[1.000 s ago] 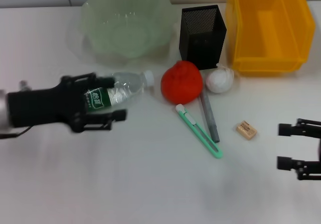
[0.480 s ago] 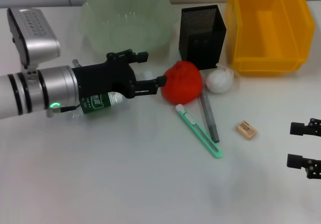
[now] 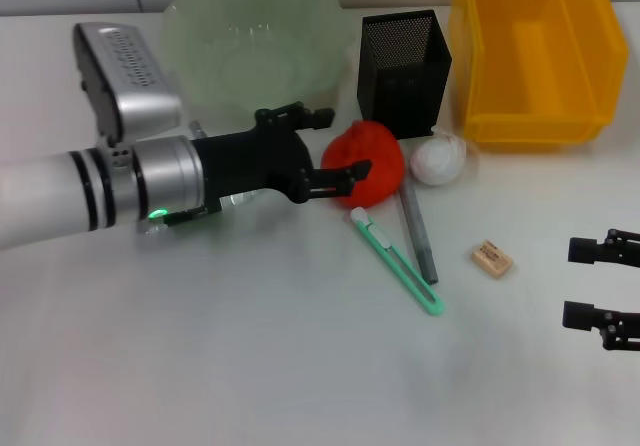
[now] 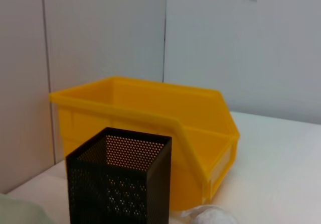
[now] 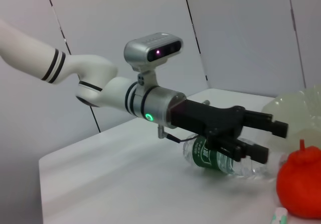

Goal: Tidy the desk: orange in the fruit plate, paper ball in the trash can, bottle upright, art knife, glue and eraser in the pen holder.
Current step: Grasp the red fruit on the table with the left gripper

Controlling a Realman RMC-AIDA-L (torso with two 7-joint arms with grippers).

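Orange skin, bright and a little dimpled, is what the left gripper (image 3: pixel 325 146) reaches toward: its black fingers stand apart, one above and one at the near side of the orange (image 3: pixel 365 163), closed on nothing as far as I can see. The fruit sits on the white desk (image 3: pixel 250 346) just in front of the black mesh pen holder (image 3: pixel 404 66), with the pale green fruit plate (image 3: pixel 250 51) close behind and to the left. It looks firm, round and light enough, but apt to roll, so I would take it across its widest part with the pads on opposite sides. Under the arm lies the clear bottle (image 5: pixel 220 158) on its side, thin-walled and slippery by the look of it; best held around the labelled middle. The paper ball (image 3: pixel 440 158) rests beside the orange, soft and crushable, near the yellow trash can (image 3: pixel 535 56). The green art knife (image 3: pixel 397 261), the grey glue stick (image 3: pixel 417 231) and the small eraser (image 3: pixel 492 258) lie flat, calling for a narrow pinch. The right gripper (image 3: pixel 600 283) waits at the desk's right edge, fingers apart.
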